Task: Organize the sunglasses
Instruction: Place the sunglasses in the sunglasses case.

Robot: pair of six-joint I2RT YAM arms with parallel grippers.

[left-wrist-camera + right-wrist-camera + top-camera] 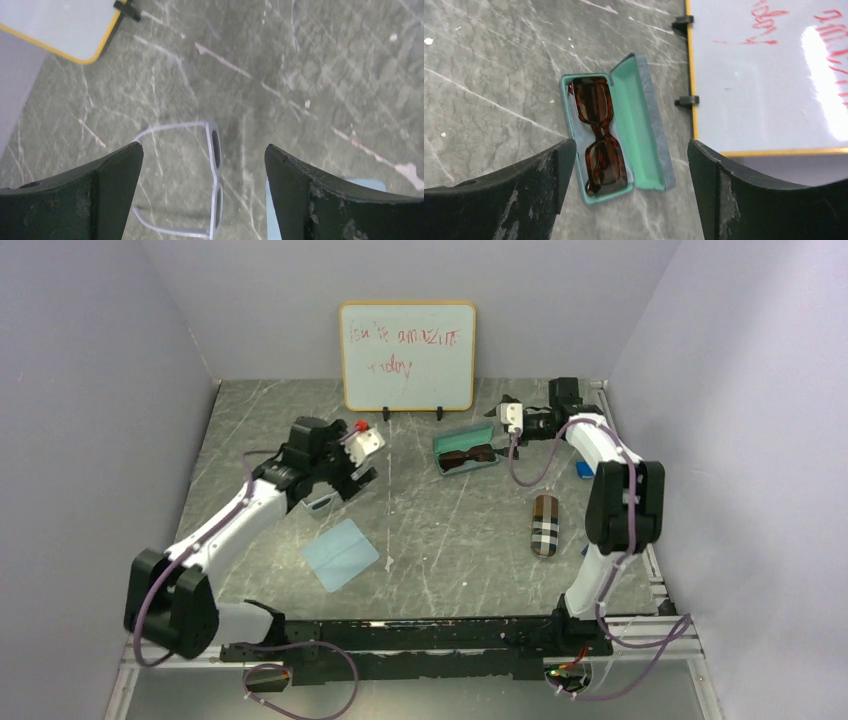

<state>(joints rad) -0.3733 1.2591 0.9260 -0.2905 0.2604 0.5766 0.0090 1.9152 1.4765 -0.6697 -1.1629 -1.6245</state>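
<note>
Two grippers open, one pair uncased.
White pair [215, 180] lay on the table [325, 75] between the spread jaws of the left gripper [202, 150], front running 12 to 6; brown pair [599, 135] sat in its case [639, 125] under the right gripper [631, 145].

The overhead camera sits high above the near edge of the table [450, 540], looking down and forward toward the whiteboard [407, 355] standing at the far wall. The left wrist camera looks down from close to the table, past the left pincer [203, 150], catching one whiteboard corner. The right wrist camera, also close, looks down past the right pincer [631, 145] just beside the whiteboard's edge. All three views share the whiteboard.
</note>
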